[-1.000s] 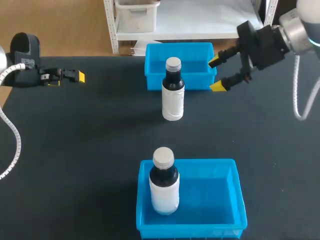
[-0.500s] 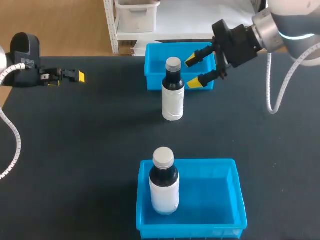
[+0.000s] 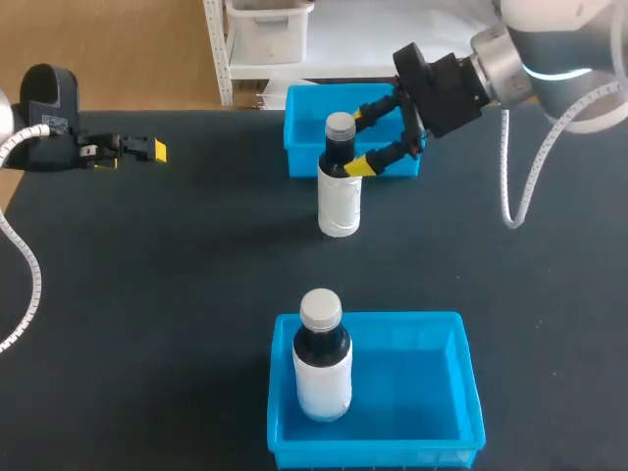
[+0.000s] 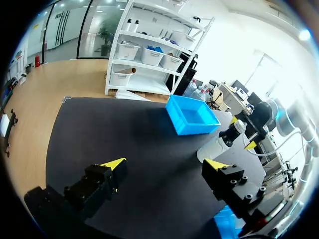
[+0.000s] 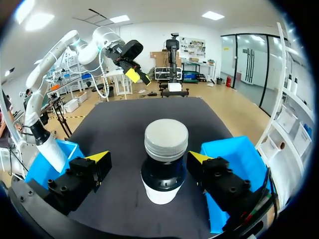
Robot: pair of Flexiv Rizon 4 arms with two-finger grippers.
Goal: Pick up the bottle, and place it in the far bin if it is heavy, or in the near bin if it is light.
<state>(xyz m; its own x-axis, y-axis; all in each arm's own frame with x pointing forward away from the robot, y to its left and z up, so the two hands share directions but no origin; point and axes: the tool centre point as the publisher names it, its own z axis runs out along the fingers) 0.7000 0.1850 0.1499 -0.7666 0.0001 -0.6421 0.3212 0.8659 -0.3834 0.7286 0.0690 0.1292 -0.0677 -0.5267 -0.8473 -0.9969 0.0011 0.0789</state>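
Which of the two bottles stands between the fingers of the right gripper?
The bottle in front of the far bin, flanked by the right gripper; the other bottle stands inside the near bin.

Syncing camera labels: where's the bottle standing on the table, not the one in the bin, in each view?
Head view: the bottle stands upright just in front of the far bin, its neck between the right pincer's open fingers.
Left wrist view: bottle far ahead of the left pincer, beside the far bin.
Right wrist view: bottle close up between the right pincer's fingers, gaps on both sides.
Shared landmark: the far bin, in all three.
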